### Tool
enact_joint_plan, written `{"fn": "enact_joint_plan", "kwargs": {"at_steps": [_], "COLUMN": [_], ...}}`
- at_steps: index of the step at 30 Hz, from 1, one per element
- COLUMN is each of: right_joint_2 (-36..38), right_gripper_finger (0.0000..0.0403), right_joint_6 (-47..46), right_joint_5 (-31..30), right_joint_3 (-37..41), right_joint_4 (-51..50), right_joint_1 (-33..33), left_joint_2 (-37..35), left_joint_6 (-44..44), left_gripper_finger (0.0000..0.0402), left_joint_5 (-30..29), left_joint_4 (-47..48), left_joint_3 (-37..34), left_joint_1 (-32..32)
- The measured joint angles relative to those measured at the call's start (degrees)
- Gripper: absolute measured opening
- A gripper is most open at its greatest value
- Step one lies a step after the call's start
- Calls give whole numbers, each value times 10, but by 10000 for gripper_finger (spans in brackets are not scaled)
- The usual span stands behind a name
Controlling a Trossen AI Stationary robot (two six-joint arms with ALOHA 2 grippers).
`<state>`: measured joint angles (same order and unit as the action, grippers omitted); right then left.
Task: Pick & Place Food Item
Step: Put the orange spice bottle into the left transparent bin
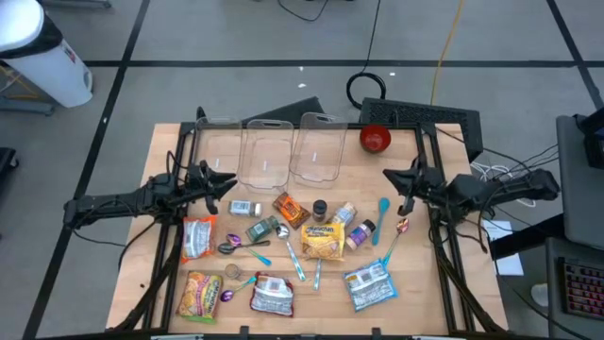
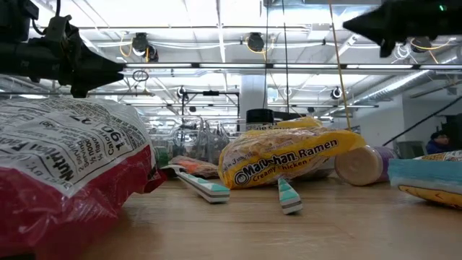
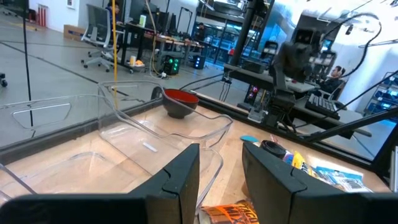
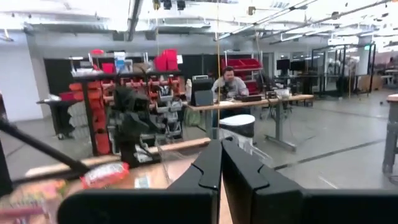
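Crinkled foil food packets, among them a glossy yellow ramen packet [image 1: 323, 242], are scattered over the pale wooden tabletop [image 1: 425, 283] before three clear plastic tubs [image 1: 265, 151] (rounded corners). The left pincer [image 1: 228, 185] is held spread, empty; the right pincer [image 1: 392, 178] is pressed together.

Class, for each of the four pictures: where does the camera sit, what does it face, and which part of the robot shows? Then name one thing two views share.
High view: overhead, facing down on the table; both arms show.
Low view: at tabletop height, facing the ramen packet; arms overhead.
Left wrist view: on the left arm, facing clear containers and red bowl; left gripper open.
Right wrist view: on the right arm, facing the room; right gripper shut.
Shared: the red bowl also shows from above.
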<state>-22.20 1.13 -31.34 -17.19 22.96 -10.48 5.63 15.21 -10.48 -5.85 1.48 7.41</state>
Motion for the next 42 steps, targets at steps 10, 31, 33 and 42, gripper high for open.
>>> {"fn": "enact_joint_plan", "kwargs": {"at_steps": [10, 31, 33, 42], "right_joint_2": [-294, -424, -424, -425], "right_gripper_finger": [4, 4, 4, 12], "right_joint_6": [-45, -119, -142, -150], "right_joint_5": [-2, -1, -1, -2], "right_joint_3": [-128, -165, -165, -165], "right_joint_4": [146, 269, 270, 318], "right_joint_1": [0, 0, 0, 5], "left_joint_2": [0, 0, 1, 137], "left_joint_6": [58, 152, 123, 43], "left_gripper_finger": [127, 127, 127, 127], "left_joint_5": [-1, -61, -61, -39], "left_joint_4": [-21, -391, -342, 91], "left_joint_3": [0, 35, 71, 344], "left_joint_1": [0, 0, 0, 0]}}
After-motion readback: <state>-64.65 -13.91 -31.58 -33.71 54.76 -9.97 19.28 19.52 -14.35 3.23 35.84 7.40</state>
